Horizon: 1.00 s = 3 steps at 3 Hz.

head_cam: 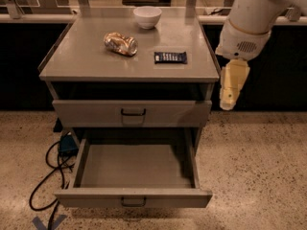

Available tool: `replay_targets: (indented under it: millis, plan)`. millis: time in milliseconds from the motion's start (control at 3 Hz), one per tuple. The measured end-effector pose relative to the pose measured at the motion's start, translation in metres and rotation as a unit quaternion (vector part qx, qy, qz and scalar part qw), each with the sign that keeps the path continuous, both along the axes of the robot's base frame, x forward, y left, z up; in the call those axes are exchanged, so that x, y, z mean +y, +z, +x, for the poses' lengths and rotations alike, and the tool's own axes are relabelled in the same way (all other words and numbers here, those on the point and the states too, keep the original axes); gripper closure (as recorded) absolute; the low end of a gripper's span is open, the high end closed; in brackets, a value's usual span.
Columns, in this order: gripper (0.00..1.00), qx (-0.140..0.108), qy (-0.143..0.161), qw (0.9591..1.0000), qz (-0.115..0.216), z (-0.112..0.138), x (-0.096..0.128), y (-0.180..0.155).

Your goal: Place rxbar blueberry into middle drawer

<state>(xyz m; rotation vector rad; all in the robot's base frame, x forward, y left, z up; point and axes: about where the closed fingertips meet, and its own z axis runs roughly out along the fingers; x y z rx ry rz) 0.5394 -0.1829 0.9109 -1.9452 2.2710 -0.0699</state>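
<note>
The rxbar blueberry (170,57), a flat dark blue bar, lies on the grey cabinet top (86,56), right of centre. The middle drawer (136,166) is pulled out below, and its bare floor holds nothing. My gripper (227,102) hangs pointing down just off the cabinet's right edge, right of and lower than the bar, and holds nothing that I can see. The white arm (249,18) reaches in from the upper right.
A crushed gold-brown can (120,43) lies left of the bar. A white bowl (147,16) stands at the back of the top. A closed drawer (133,113) sits above the open one. Black cables and a blue box (64,145) lie on the floor at the left.
</note>
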Motion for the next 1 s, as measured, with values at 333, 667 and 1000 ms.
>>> replay_targets:
  millis: [333, 667, 1000]
  plan:
    - [0.0, 0.008, 0.039, 0.9986, 0.036, 0.054, 0.029, -0.021]
    - [0.0, -0.007, 0.035, 0.9983, 0.046, 0.067, 0.031, -0.018]
    - [0.0, -0.011, 0.036, 0.9975, 0.06, 0.071, 0.032, -0.021]
